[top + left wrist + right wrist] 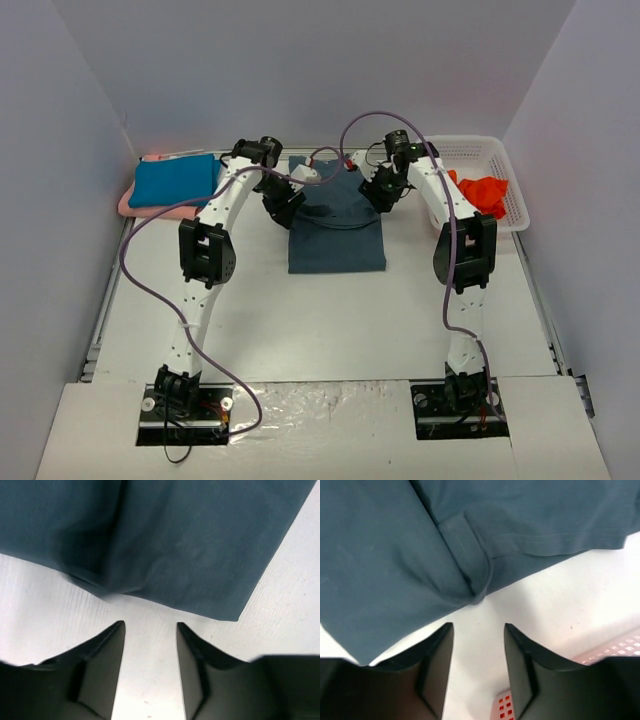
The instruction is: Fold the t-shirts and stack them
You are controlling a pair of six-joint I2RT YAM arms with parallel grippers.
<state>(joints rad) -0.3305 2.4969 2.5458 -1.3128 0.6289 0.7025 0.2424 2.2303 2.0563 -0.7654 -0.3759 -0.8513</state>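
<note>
The dark slate t-shirt (335, 240) lies flat in the middle of the table (320, 330), towards the far side, as a narrow rectangle with its long sides running near to far. Both arms reach over its far end. The left gripper (150, 625) hangs just off the shirt's left edge with its jaws apart and nothing between them, only bare table. The right gripper (478, 626) sits just off the right edge in the same state, parted and empty, with a folded sleeve hem lying beyond its tips.

At the far left, a folded teal t-shirt (175, 182) rests on top of a pink t-shirt (150, 210). The orange-red t-shirt (482, 190) is bunched in the white lattice basket (520, 215) at the far right.

To my eye the slate shirt is part-folded, sides tucked in but not yet halved lengthwise. The next move likely calls for both pincers to pinch one short end together and lay it evenly over the other, before the bundle goes onto the left-hand stack.
</note>
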